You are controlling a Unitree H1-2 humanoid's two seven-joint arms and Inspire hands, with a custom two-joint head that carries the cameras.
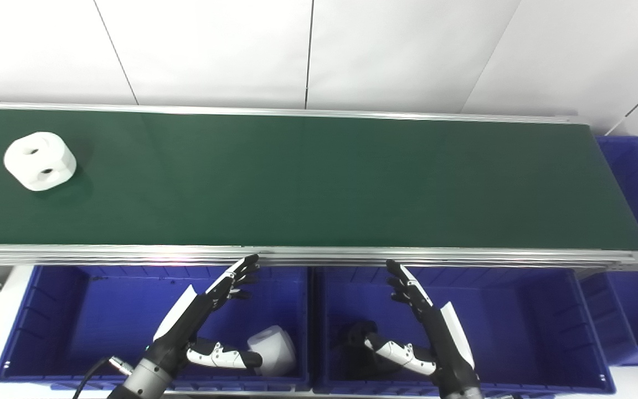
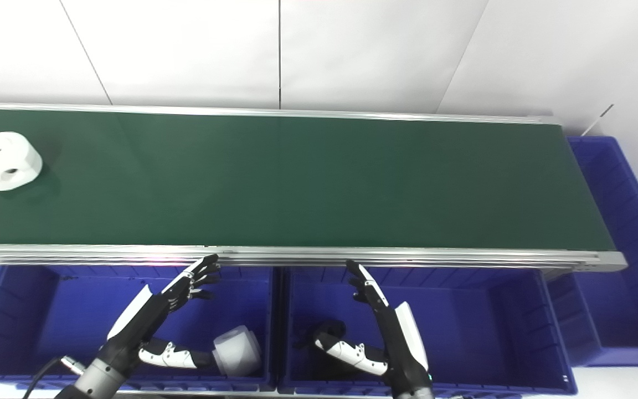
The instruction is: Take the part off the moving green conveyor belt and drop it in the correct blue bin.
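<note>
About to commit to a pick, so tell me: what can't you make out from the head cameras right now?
- Dark part in the right blue bin: shape unreadable, partly behind the right robot hand.
- White part in the left blue bin: partly covered by the left robot hand thumb.
- Far-right bin: cut off by the frame edge.
- Belt motion: not visible.

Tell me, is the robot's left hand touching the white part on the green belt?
Apart. The left eye view shows the left hand over a blue bin, with bare belt separating it from the white part.
</note>
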